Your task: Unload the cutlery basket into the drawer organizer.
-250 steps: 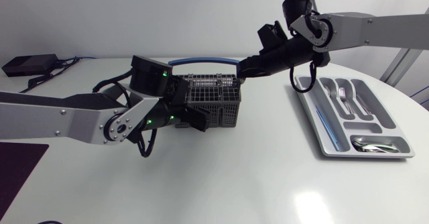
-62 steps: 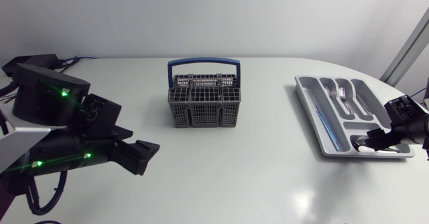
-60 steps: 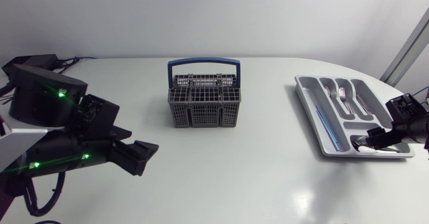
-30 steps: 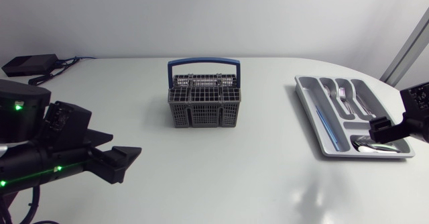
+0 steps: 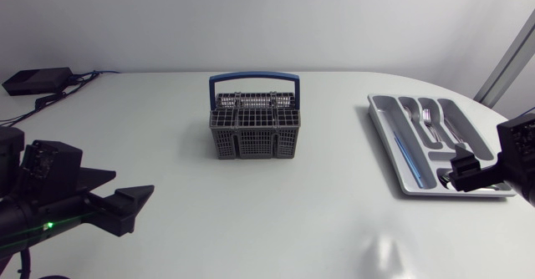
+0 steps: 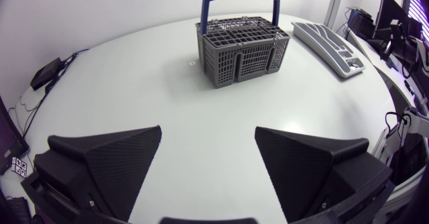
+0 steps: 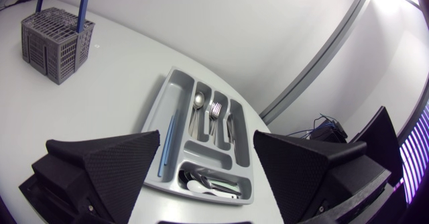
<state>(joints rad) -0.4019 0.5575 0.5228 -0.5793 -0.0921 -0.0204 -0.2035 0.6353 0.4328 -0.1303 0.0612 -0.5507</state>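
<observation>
As both arms have drawn back to the side edges, the left fingers (image 6: 114, 160), lower left, stand released and empty. The basket (image 5: 253, 129), centre, looks emptied. The organizer (image 5: 378, 119), right, holds the cutlery (image 5: 430, 120). The right fingers (image 7: 110, 163), released, overhang its lower right corner. Unloading appears complete, with open counter (image 5: 276, 220) all round.

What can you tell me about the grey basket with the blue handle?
The cutlery basket is a box of grey, plastic-looking lattice, its top divided into gridded compartments. A blue arched handle stands upright over it. It sits upright near the middle of the white table, touched only by the tabletop. No cutlery sticks out above it; its inside cannot be seen.
</observation>
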